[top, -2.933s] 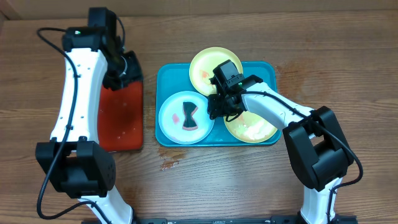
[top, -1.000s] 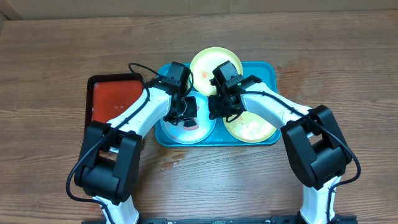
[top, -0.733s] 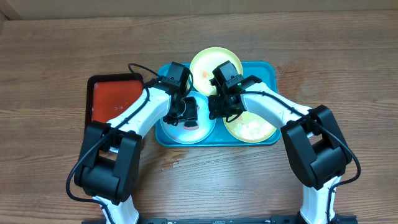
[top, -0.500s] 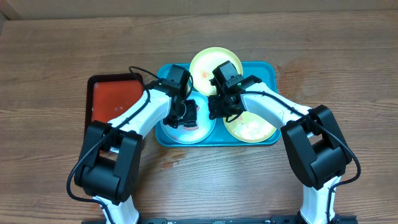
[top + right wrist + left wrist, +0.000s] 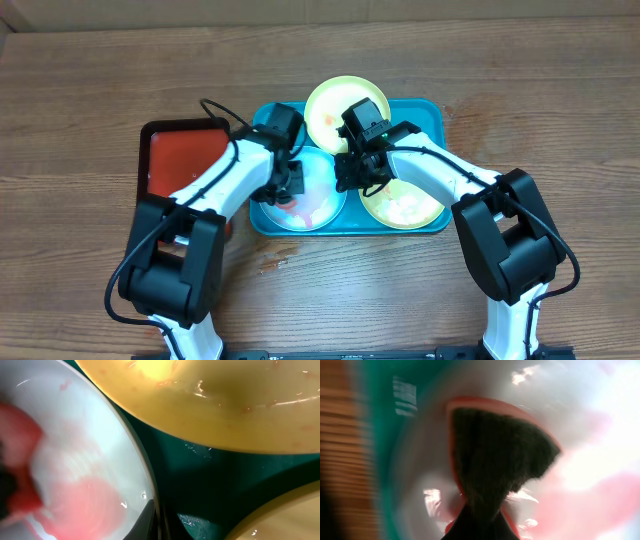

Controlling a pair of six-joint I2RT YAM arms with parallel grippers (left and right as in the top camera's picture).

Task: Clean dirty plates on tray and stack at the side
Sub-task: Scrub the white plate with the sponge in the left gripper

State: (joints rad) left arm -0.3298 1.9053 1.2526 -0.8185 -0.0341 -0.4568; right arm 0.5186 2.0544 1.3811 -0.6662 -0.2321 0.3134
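Sliding leftward since a moment ago, the left pincer (image 5: pixel 287 183) is pinching the sponge (image 5: pixel 495 455) (blurred in its wrist view) over the pink-smeared blue plate (image 5: pixel 320 196). The right pincer (image 5: pixel 350 178) is gripping that plate's rim. Both yellow-green plates (image 5: pixel 325 105) are sitting beside it on the tray (image 5: pixel 430 108), on the wooden surface (image 5: pixel 560 90).

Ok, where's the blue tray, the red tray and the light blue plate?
Large turquoise plastic tray (image 5: pixel 424 113): overhead view, bare top-right corner.
Smaller red black-rimmed tray (image 5: pixel 172 160): overhead view, bare red floor.
Round pale blue plastic plate (image 5: pixel 320 185): overhead view, right half.
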